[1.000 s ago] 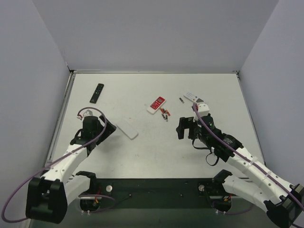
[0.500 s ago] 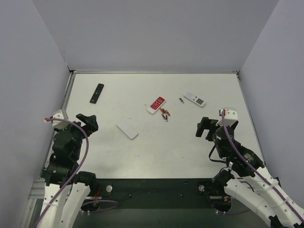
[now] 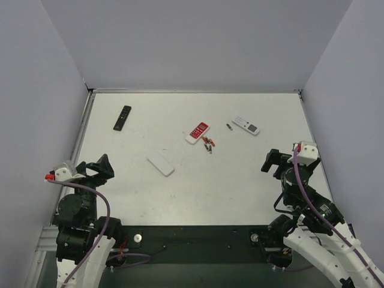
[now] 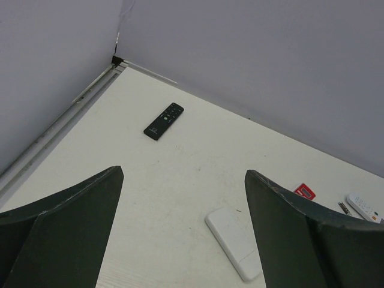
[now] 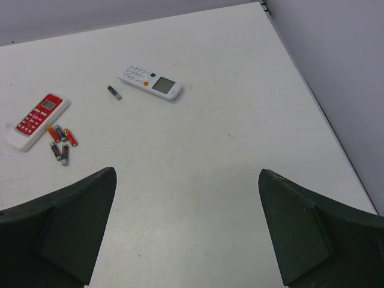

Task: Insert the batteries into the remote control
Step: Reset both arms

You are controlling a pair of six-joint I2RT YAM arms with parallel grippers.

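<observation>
The white remote control [image 3: 161, 162] lies back up on the table left of centre, with a cover seam near one end. It also shows in the left wrist view [image 4: 235, 243]. Several batteries [image 3: 207, 143] lie in a loose cluster beside the red-and-white remote, also in the right wrist view [image 5: 60, 143]. One more battery [image 3: 229, 126] lies apart, also in the right wrist view [image 5: 114, 92]. My left gripper [image 3: 99, 167] is open and empty near the table's left front, well short of the remote [image 4: 183, 174]. My right gripper [image 3: 273, 161] is open and empty at the right [image 5: 187, 173].
A red-and-white remote [image 3: 197, 132] lies mid-table. A white remote with a display [image 3: 246, 125] lies at the back right. A slim black remote [image 3: 122, 117] lies at the back left. Grey walls close in the table on three sides.
Both arms have risen and moved out toward the side walls. The left gripper moved left, away from the white remote. The right gripper moved right and up from the display remote.
</observation>
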